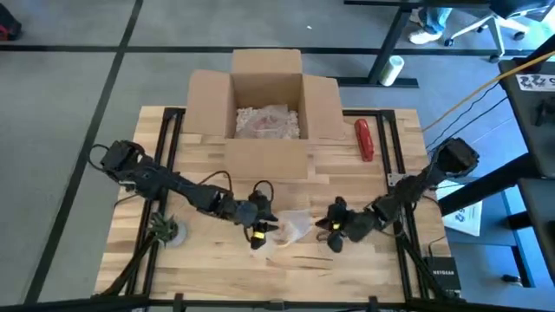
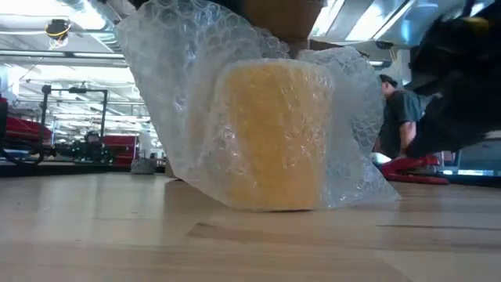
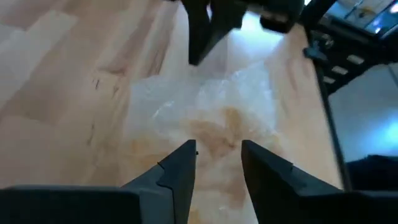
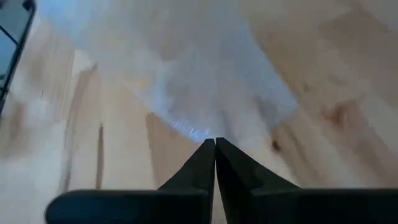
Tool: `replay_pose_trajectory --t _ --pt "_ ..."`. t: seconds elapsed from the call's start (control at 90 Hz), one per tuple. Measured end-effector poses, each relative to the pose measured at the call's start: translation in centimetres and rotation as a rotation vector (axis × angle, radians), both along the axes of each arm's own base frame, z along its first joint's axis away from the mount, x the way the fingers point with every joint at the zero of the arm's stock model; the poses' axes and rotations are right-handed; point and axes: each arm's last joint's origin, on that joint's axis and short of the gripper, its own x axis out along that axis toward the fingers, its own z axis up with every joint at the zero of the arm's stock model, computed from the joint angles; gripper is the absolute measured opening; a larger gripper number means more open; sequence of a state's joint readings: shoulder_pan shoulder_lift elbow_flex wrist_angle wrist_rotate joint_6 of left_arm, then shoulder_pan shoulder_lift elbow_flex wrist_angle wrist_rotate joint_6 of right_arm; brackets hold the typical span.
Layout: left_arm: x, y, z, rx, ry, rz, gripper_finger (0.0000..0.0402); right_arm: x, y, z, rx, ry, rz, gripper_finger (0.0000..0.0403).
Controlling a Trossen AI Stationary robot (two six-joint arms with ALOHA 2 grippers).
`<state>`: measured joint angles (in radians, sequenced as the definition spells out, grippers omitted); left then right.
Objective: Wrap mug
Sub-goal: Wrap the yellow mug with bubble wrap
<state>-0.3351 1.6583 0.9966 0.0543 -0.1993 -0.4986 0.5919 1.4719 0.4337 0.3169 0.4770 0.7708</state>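
Pale wooden planks form the desk (image 1: 217,165), set on a grey floor with an open cardboard box (image 1: 267,104) at its far edge. Both dark arms reach in from the outer corners and meet near the front middle, elbows low, wrists angled down toward the desk.

The left claw (image 3: 217,158) has its fingers spread a little apart, and the yellow mug (image 2: 274,133) under bubble wrap (image 2: 180,86) shows in the gap just ahead of them; whether the tips touch the wrap cannot be told. The right claw (image 4: 215,149) has its fingers pressed together, tips at the edge of the clear wrap, possibly pinching a fold of it.

From the low camera, the mug stands upright on the desk, the wrap draped over and around it, one flap rising high on the side. A red tool (image 1: 364,139) lies beside the box on the right, and a small grey-green object (image 1: 165,230) sits near the left front.
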Motion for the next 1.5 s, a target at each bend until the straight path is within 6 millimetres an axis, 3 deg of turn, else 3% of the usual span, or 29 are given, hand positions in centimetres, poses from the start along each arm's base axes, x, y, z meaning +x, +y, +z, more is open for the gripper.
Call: replay_pose_trajectory --t 0.367,0.678,0.767,0.956,1.111,1.389,1.5 --pt "0.5 0.2 -1.3 -0.048 0.049 -0.021 0.0113 3.0 -1.8 2.0 0.101 -0.106 0.109 0.0" --pt "0.8 0.9 -1.5 -0.035 0.058 0.0 0.0113 6.3 -1.3 6.0 0.137 -0.191 0.304 0.0" --pt "0.8 0.9 -1.6 -0.021 0.059 -0.002 0.0113 6.9 -1.3 6.6 0.102 -0.117 0.306 0.0" --pt "0.6 0.7 -1.6 -0.006 0.064 -0.017 0.0113 5.2 -2.2 5.7 -0.006 0.173 0.097 0.0" --pt "0.5 0.1 -1.6 -0.002 0.062 -0.036 0.0113 3.5 -2.5 6.0 0.011 0.101 0.046 0.0" --pt "0.4 0.0 -1.6 0.0 0.063 -0.042 0.0113 0.9 -2.9 2.0 0.201 0.011 0.007 0.0" --pt "0.5 0.1 -1.6 0.003 0.064 -0.041 0.0113 1.0 -2.9 1.8 0.224 -0.043 0.007 0.0"
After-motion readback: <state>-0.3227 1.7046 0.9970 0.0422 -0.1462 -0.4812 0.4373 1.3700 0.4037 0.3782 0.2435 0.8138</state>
